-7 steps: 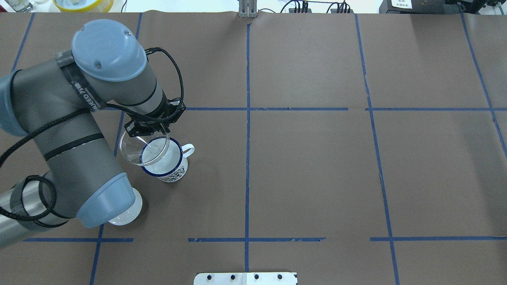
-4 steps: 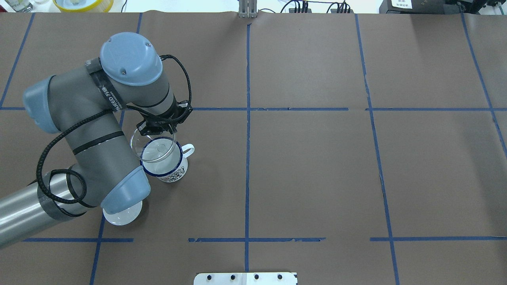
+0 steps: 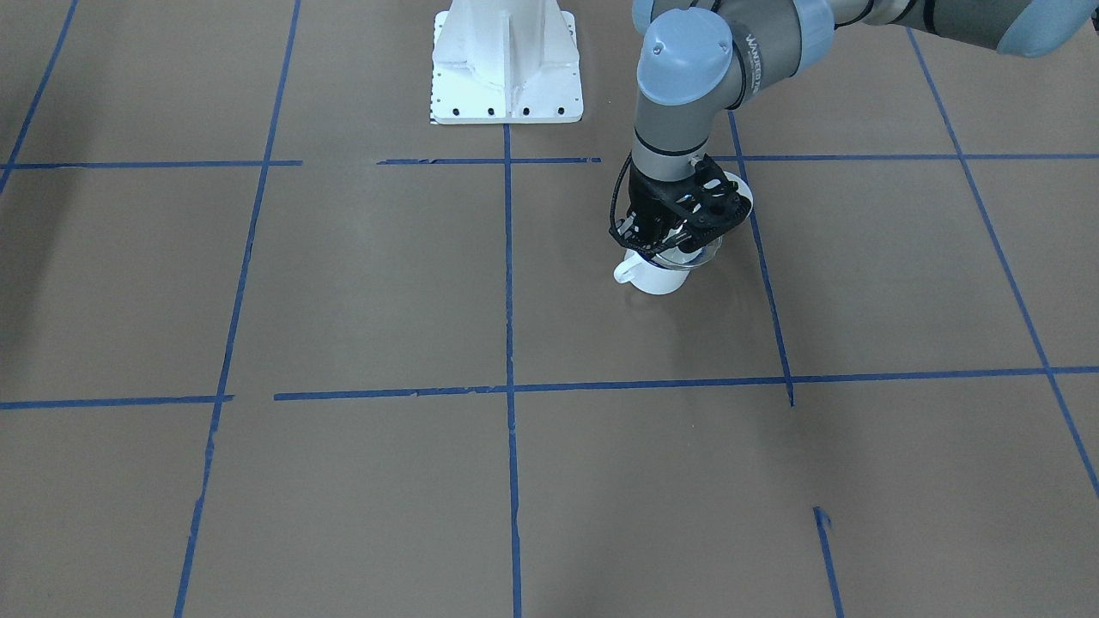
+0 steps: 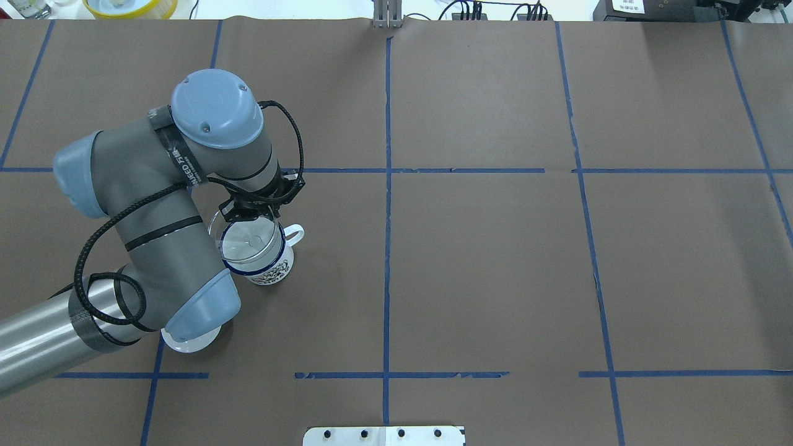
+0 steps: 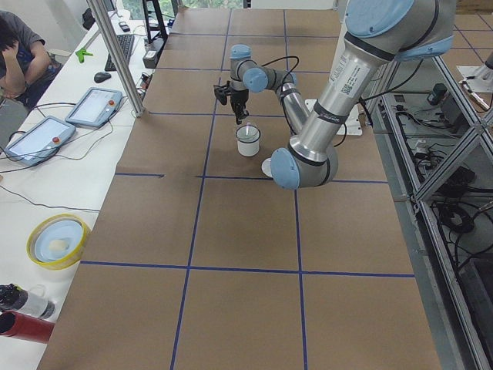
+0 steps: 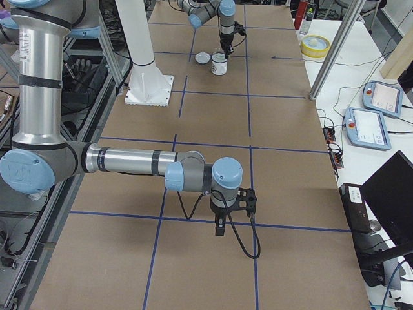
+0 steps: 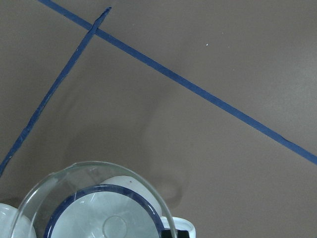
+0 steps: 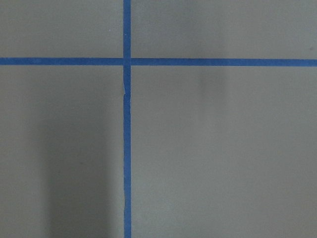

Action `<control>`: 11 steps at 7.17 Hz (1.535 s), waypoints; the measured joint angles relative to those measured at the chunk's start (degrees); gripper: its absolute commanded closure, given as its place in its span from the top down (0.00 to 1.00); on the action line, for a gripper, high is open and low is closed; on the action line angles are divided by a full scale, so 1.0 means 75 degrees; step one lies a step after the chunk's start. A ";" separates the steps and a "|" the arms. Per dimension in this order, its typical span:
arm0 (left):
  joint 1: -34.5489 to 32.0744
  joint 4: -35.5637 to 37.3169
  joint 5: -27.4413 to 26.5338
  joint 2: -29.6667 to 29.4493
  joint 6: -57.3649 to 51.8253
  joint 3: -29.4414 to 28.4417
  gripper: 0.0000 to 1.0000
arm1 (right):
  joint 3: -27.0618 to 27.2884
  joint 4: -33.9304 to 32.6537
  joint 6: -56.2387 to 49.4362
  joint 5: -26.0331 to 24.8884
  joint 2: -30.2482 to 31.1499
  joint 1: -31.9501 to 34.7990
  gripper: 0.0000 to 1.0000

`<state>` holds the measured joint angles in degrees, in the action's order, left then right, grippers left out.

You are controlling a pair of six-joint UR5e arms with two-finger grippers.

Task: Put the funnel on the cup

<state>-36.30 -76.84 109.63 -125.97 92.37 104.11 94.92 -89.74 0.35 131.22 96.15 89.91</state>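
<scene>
The white cup [image 4: 267, 260] with a dark blue rim stands upright on the brown table, left of centre, its handle pointing right. My left gripper [image 4: 249, 215] is shut on the far rim of the clear funnel [image 4: 243, 240]. It holds the funnel over the cup's mouth, offset slightly to the cup's left. In the left wrist view the funnel [image 7: 37, 198] overlaps the cup's blue rim [image 7: 106, 190]. In the front view the gripper [image 3: 665, 242] stands above the cup [image 3: 657, 281]. My right gripper [image 6: 219, 227] hangs over bare table far from the cup; it is open.
A round white lid [image 4: 189, 342] lies on the table near the cup, partly under my left arm's elbow. A yellow bowl [image 4: 130, 6] sits beyond the back-left edge. The white robot base [image 3: 506, 60] is at the table's near edge. An operator [image 5: 19, 46] sits at the side bench.
My left arm has moved down with the funnel in its grip. The funnel now covers more of the cup's mouth. The cup has not moved.
</scene>
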 measured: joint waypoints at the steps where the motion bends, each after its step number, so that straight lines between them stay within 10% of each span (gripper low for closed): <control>1: 0.0010 0.0002 0.0018 -0.0001 0.0002 0.0005 0.00 | 0.0000 0.0000 0.0000 0.0000 0.0000 0.0000 1.00; 3: 0.0089 0.0003 0.0025 0.0002 0.0010 0.0006 0.02 | -0.0003 0.0000 0.0000 0.0000 0.0000 0.0000 1.00; 5: 0.0202 0.0003 0.0003 0.0011 0.0011 0.0022 0.48 | -0.0006 0.0000 0.0000 0.0000 0.0000 0.0000 1.00; 6: 0.0219 0.0003 -0.0007 0.0013 0.0012 0.0050 0.91 | -0.0004 0.0000 0.0000 0.0000 0.0000 0.0000 1.00; 11: 0.0082 -0.0015 -0.0053 0.0575 -0.0620 0.1035 1.00 | -0.0001 0.0000 0.0000 0.0000 0.0000 0.0000 1.00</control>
<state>-35.69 -76.95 109.23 -121.66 87.72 111.87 94.91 -89.74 0.35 131.22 96.15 89.91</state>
